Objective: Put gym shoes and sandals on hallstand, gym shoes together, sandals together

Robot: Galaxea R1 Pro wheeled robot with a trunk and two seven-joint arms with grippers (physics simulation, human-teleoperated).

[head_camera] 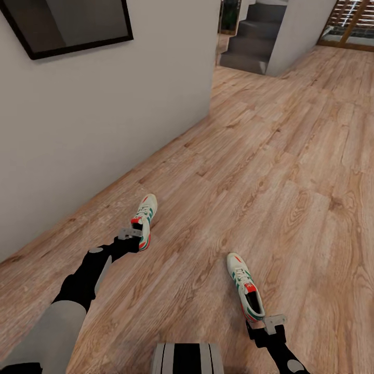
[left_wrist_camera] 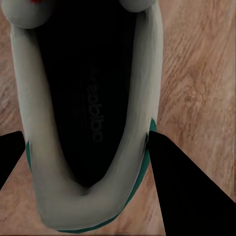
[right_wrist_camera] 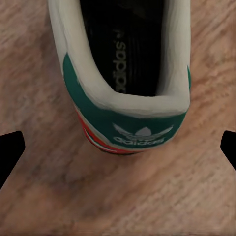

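Observation:
Two off-white gym shoes with green stripes lie on the wood-plank corridor floor [head_camera: 291, 171]. The left gym shoe [head_camera: 145, 218] is near the wall, and my left gripper [head_camera: 133, 235] is at its heel. In the left wrist view the dark fingers [left_wrist_camera: 187, 196] press both sides of that shoe's heel [left_wrist_camera: 54, 162], shut on it. The right gym shoe [head_camera: 244, 285] lies toe-away in front of my right gripper [head_camera: 266, 324]. That gripper [right_wrist_camera: 123, 135] is open, fingers spread wide just behind the green heel patch [right_wrist_camera: 137, 128]. The sandals and the hallstand are out of view.
A white wall [head_camera: 104, 104] with a dark framed panel [head_camera: 72, 26] runs along the left, close to the left shoe. Grey stairs [head_camera: 254, 41] rise at the far end. Open floor stretches to the right. My base [head_camera: 187, 358] is at the bottom edge.

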